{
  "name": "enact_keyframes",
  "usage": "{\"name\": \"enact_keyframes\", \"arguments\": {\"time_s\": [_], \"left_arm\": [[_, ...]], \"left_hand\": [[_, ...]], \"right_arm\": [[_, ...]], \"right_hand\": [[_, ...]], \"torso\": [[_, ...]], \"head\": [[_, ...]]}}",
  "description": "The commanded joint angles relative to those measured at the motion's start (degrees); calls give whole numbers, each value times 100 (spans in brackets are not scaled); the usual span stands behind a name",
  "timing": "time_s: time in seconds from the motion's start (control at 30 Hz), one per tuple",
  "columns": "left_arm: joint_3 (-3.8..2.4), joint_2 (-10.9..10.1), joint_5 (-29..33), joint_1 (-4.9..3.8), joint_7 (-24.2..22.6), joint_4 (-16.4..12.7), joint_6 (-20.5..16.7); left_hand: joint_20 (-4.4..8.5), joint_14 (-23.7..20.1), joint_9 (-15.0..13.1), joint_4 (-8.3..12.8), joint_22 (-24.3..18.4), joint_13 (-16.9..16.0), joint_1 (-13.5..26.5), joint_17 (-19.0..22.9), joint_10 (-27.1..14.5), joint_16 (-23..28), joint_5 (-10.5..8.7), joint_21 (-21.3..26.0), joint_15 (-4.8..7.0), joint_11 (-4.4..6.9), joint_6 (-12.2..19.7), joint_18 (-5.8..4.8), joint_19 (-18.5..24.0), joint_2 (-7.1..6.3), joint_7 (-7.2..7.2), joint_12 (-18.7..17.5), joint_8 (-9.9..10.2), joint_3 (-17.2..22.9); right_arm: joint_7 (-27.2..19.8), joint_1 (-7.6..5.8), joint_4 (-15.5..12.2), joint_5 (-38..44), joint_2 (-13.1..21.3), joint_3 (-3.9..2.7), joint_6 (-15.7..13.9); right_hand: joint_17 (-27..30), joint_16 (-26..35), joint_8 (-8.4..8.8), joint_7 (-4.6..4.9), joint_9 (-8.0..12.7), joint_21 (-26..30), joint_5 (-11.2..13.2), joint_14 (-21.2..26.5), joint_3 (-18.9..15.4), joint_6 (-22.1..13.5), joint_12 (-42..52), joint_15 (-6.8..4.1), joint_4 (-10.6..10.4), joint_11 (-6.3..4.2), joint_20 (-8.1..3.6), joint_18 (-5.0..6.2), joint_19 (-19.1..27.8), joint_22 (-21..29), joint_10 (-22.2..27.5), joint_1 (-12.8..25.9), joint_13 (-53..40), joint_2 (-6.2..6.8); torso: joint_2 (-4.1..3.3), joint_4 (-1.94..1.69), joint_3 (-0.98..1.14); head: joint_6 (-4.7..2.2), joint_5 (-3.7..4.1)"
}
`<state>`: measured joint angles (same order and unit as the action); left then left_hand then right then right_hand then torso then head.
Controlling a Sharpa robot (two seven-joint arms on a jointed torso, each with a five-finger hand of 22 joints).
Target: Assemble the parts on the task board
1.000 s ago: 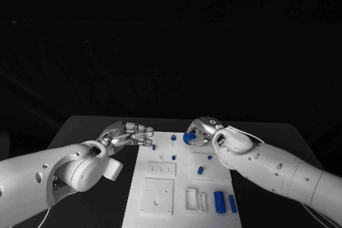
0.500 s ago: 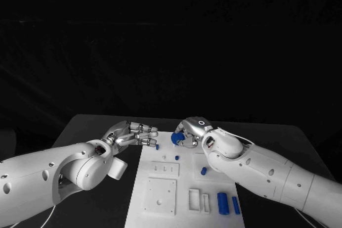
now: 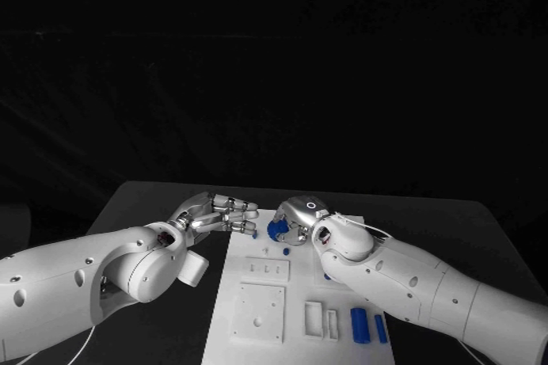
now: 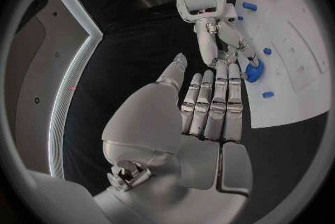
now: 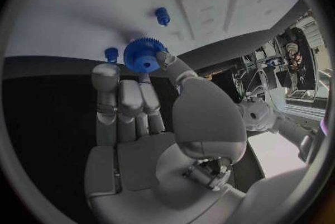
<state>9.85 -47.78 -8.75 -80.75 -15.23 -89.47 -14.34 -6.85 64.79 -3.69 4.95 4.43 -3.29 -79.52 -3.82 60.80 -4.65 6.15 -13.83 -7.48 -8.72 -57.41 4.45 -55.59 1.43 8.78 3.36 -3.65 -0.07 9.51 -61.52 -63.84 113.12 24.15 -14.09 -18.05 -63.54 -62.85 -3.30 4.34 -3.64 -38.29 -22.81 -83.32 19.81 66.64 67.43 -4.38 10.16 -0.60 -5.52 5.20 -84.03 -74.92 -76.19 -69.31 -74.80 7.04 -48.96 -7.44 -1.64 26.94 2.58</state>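
The white task board (image 3: pixel 260 298) lies lengthwise in the middle of the black table. My right hand (image 3: pixel 299 217) is over its far end and pinches a blue gear (image 3: pixel 278 229) between thumb and fingers; the toothed gear (image 5: pixel 145 55) has a centre hole and hangs just above the board (image 5: pixel 84 6). Two short blue pegs (image 5: pixel 162 15) (image 5: pixel 111 55) stand in the board close to it. My left hand (image 3: pixel 217 213) hovers at the board's far left corner, fingers stretched out side by side (image 4: pixel 209 104) and holding nothing. In the left wrist view the gear (image 4: pixel 253 71) sits right beyond its fingertips.
Two blue cylinders (image 3: pixel 359 325) (image 3: pixel 380 328) lie at the board's near right. White raised blocks (image 3: pixel 260 316) and slots (image 3: pixel 310 317) fill its near half. A blue peg (image 3: pixel 283 251) stands mid-board. My right forearm (image 3: pixel 423 294) crosses the board's right side.
My right hand has carried the blue gear leftward along the board's far end, closer to my left hand. The left hand has barely moved.
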Motion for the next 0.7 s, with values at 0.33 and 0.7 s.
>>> {"name": "enact_keyframes", "arguments": {"time_s": [0.33, 0.7], "left_arm": [[-3, 36, -17, -23, -8, -5, 107], [-3, 39, -19, -23, 6, -4, 115]], "left_hand": [[6, -25, -2, -9, -7, -9, 7, 6, -31, 26, 19, -7, -8, 13, 31, 1, 25, -24, 9, 2, 9, -3], [6, -25, -2, -9, -7, -9, 7, 6, -31, 26, 19, -7, -8, 13, 31, 1, 25, -24, 9, 2, 9, -3]], "right_arm": [[45, 26, 329, 307, -129, 32, 24], [51, 27, 492, 325, -173, 36, -52]], "right_hand": [[26, 16, -25, 11, -8, 16, -1, 14, -1, -38, -67, -38, -42, -24, -45, -24, -290, -129, 30, 20, 30, -18], [62, 64, -23, 32, -6, 82, 43, 22, 0, -116, -163, -32, -69, -12, -39, -19, -284, -110, 86, 19, 103, 3]], "torso": [[5, 8, 11], [1, 23, 14]], "head": [[-12, -11], [-36, -15]]}}
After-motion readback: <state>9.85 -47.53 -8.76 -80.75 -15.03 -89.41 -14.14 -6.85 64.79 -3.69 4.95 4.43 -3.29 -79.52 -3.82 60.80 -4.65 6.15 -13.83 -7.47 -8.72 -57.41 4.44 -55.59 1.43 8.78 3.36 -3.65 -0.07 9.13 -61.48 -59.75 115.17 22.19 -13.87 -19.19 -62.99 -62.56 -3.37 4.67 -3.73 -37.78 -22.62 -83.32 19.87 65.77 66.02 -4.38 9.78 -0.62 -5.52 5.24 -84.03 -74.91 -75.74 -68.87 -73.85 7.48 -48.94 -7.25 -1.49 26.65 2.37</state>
